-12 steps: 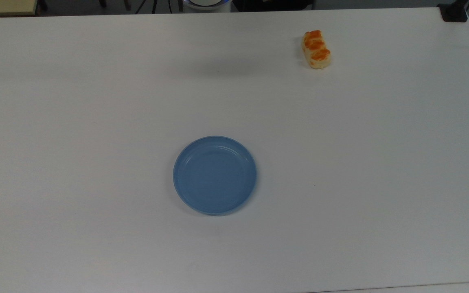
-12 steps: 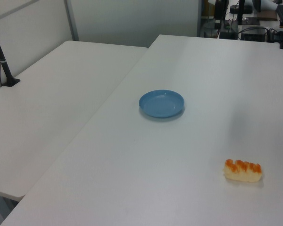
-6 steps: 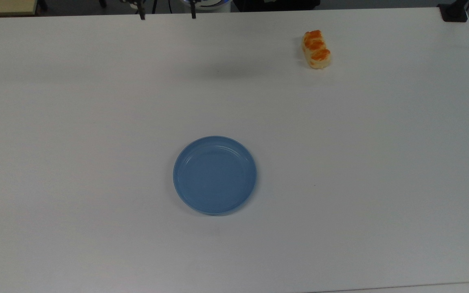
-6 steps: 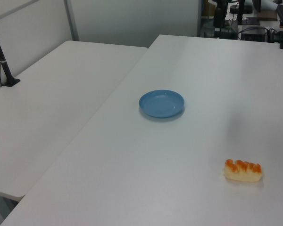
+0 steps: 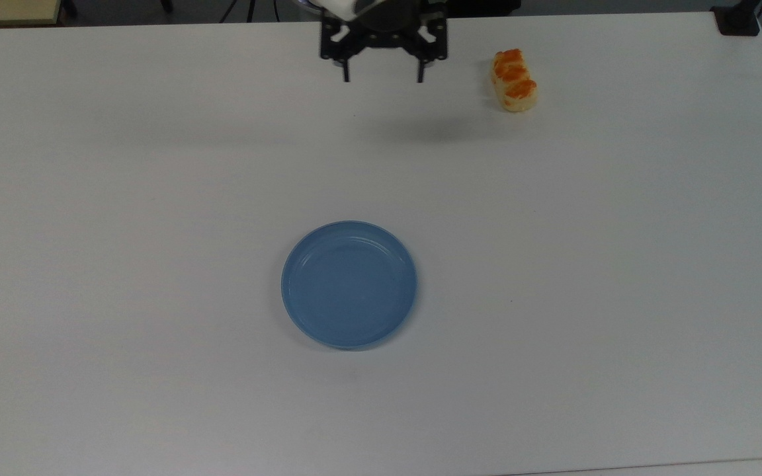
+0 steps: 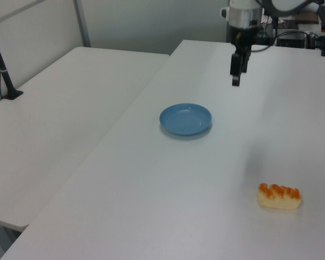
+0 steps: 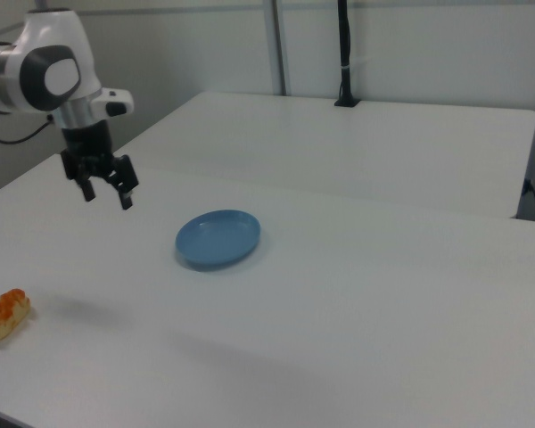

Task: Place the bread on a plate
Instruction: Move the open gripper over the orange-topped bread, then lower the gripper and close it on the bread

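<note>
In the top view, from left to right, the plate [image 5: 349, 285] is recorded bare on the table [image 5: 619, 264], the gripper [image 5: 383, 78] suspended released and unladen, and the bread [image 5: 514, 79] lying well apart near the far edge.

Count on record: one bread [image 5: 514, 80] roll, bearing three orange-brown glazed bumps. One blue plate [image 5: 349, 284]. One gripper [image 5: 383, 78] with two fingers [image 5: 346, 74]. Two white tables, set side by side: the table [image 6: 206, 179] carrying the items, and a second table [image 6: 59, 119] adjoining it.
</note>
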Available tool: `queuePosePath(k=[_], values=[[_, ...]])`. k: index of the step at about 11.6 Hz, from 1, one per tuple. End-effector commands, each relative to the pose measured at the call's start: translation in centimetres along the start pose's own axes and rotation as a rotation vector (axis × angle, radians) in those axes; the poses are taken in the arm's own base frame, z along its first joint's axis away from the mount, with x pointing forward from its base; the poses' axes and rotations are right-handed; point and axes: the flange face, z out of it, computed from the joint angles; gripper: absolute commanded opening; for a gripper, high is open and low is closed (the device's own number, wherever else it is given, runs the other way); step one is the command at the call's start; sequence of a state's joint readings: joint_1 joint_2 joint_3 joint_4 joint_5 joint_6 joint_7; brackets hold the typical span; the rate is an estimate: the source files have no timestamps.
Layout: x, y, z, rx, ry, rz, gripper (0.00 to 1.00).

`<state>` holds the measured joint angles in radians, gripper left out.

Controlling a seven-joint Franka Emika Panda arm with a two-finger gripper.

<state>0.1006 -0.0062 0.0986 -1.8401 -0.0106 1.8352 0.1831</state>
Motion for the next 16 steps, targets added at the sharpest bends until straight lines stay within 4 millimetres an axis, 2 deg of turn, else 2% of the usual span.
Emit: queuePosePath(k=[1, 4, 6, 10, 13, 16], values=[[-4.2, -6.2, 3.4, -0.006, -0.037, -0.096, 1.00], [-7.3, -12.1, 6.3, -0.018, -0.064, -0.221, 1.00], [-8.5, -14.9, 8.0, -0.028, -0.096, -0.273, 1.00], [-13.2, -21.8, 11.0, -0.061, -0.131, -0.261, 1.00], [-14.7, -22.8, 14.5, -0.058, -0.116, -0.210, 1.00], [-14.2, -22.6, 16.8, -0.050, -0.110, -0.159, 1.00]])
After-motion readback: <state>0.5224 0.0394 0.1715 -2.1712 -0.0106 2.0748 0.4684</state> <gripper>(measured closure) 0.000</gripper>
